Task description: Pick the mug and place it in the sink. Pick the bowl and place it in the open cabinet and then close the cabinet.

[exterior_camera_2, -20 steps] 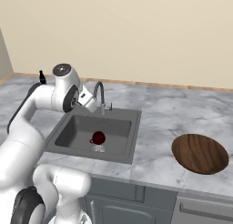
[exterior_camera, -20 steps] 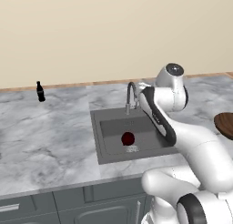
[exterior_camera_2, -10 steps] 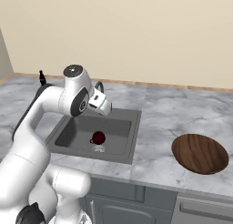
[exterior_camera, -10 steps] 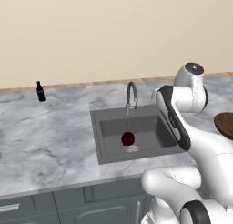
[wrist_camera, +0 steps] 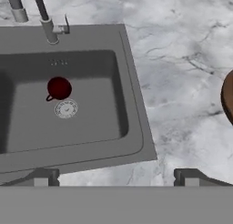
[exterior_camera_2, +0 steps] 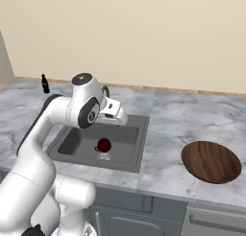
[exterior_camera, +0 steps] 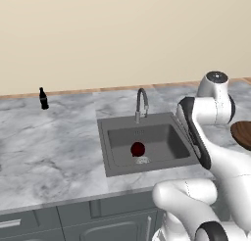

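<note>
Since a second ago, your white arm has swung from over the basin toward the right side of the dark grey square sink point(exterior_camera: 147, 147). Your pincer point(wrist_camera: 116, 176) is empty, its two dark tips spread wide, hovering above the marble table point(exterior_camera_2: 178, 120) at the sink's front right corner. The small mug point(wrist_camera: 58, 88), dark red on the inside, sits in the sink just beside the round drain point(wrist_camera: 66, 109), well apart from the pincer and to its left in the hand view. The wide dark brown wooden bowl point(exterior_camera_2: 210, 161) rests on the table right of the sink, apart from the pincer. A curved steel faucet point(exterior_camera: 141, 103) stands behind the basin, and a small black bottle point(exterior_camera: 43, 98) stands far left.
</note>
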### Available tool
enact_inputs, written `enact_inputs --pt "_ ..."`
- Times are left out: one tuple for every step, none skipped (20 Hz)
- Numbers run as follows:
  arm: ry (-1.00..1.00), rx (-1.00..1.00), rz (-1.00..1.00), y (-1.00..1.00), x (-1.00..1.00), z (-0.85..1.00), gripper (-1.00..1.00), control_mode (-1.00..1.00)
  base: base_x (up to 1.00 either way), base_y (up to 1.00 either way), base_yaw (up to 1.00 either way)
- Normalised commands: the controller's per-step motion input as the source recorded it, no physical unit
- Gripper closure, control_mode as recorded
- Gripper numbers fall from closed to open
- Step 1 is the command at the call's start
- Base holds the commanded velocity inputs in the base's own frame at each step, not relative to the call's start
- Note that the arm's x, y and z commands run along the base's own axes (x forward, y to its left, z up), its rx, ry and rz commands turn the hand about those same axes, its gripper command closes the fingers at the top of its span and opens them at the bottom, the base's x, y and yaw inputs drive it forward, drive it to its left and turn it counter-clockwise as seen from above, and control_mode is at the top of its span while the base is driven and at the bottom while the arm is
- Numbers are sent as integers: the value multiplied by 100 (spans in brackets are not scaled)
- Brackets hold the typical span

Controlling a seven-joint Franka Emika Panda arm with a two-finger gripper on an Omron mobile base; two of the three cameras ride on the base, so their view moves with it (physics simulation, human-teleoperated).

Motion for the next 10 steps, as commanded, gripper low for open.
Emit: enact_inputs --pt "16 -3 0 -58 0 0 -100 -100 0 0 0" --pt "17 -1 0 -60 0 0 -100 -100 0 0 0" --pt "18 0 0 -57 0 0 -100 -100 0 0 0" --pt "31 0 0 -51 0 0 -100 -100 0 0 0" --pt "30 0 0 -50 0 0 -100 -100 0 0 0" --pt "28 0 0 -54 0 0 -100 -100 0 0 0" --pt "26 0 0 -53 0 0 -100 -100 0 0 0" --pt "24 0 0 -54 0 0 -100 -100 0 0 0" --pt "21 0 0 -47 0 0 -100 -100 0 0 0" --pt "18 0 0 -44 0 -1 -100 -100 0 0 0"
